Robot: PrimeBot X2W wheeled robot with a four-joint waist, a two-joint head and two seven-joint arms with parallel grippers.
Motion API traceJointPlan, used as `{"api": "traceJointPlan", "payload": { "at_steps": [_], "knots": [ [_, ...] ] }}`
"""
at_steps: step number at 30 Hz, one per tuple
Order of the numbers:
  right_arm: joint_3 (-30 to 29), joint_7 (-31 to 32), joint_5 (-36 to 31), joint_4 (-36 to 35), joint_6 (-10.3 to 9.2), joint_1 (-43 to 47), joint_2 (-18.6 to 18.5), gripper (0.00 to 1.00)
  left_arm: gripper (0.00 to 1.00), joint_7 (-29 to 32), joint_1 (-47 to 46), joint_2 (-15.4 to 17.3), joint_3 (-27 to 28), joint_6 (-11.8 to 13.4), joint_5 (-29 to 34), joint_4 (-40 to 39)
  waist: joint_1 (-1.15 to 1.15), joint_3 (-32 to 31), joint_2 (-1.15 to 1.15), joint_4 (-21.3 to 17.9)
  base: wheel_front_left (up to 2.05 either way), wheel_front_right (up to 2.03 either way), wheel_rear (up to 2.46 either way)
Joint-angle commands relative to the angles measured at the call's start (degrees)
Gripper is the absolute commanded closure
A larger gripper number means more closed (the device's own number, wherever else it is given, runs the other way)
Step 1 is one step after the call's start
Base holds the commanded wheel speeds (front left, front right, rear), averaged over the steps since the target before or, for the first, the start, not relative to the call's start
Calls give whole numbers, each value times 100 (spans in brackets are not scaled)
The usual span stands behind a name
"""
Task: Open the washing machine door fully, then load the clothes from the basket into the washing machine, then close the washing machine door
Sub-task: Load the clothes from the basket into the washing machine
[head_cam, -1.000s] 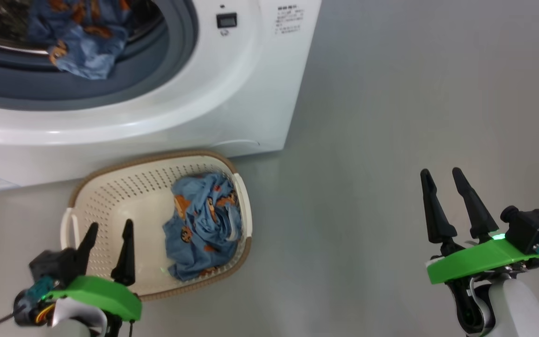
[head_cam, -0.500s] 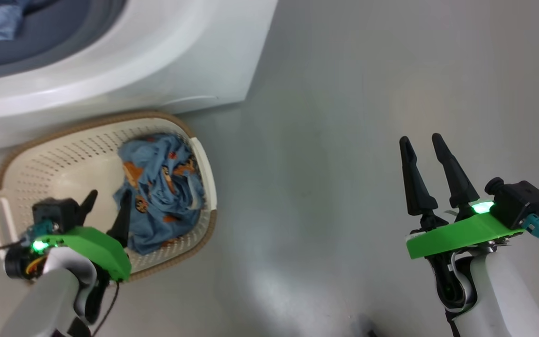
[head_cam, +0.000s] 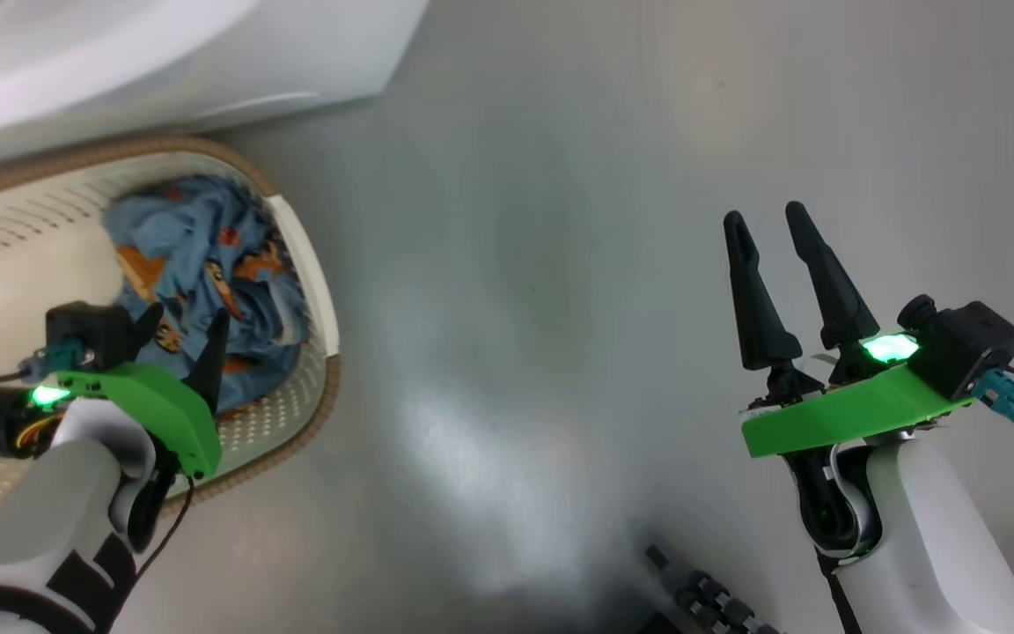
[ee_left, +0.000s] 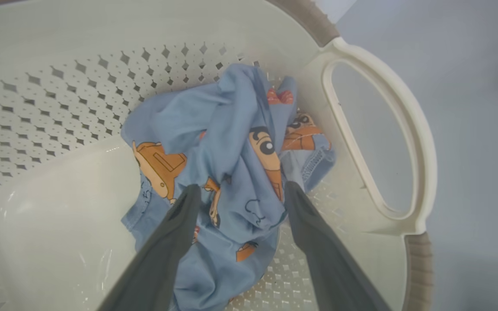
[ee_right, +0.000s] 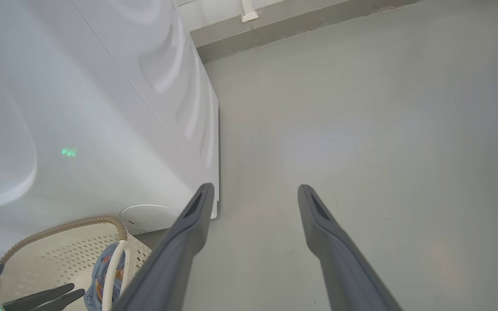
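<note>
**Left gripper open above the clothes in the basket**

Head view. The basket (head_cam: 320, 299), at 9 o'clock, stands on the grey floor (head_cam: 560, 264) just beside the lower front corner of the washing machine (head_cam: 208, 53), at 11 o'clock. The clothes (head_cam: 190, 246), 1 crumpled blue bundle with orange figures, lie inside the basket at its 3 o'clock end, against the wall below the handle (ee_left: 422, 138). The left gripper (head_cam: 188, 313), at 8 o'clock, hangs over this bundle with its jaws released. In the left wrist view its 2 fingers (ee_left: 167, 242) straddle the fabric; whether they touch the cloth cannot be told. The right gripper (head_cam: 764, 213), at 4 o'clock, stands well apart over bare floor, jaws likewise spread and grasping nothing. In the right wrist view the washing machine's white side panel lies from 9 to 11 o'clock.
</note>
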Motion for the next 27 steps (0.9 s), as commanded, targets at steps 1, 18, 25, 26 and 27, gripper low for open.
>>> {"api": "traceJointPlan", "payload": {
  "at_steps": [1,18,25,26,27],
  "knots": [
    [124,-27,80,-152,9,37,16,0,0,-37,-117,220,-113,-9,-189,-2,0,247,0,-161,0,0,0],
    [210,-27,126,-416,9,123,17,0,0,-37,-972,367,-1282,-9,-1099,425,0,453,0,-341,0,0,0],
    [188,-27,81,-494,9,219,17,0,100,-37,-1079,327,-1424,-9,-1291,585,0,390,0,-353,0,0,0],
    [177,-27,73,-504,9,230,17,0,100,-37,-1098,325,-1414,-9,-1330,586,0,378,0,-347,0,0,0],
    [167,-27,66,-510,9,239,17,0,100,-37,-1110,325,-1396,-9,-1365,581,0,365,0,-340,0,0,0]
  ]
}}
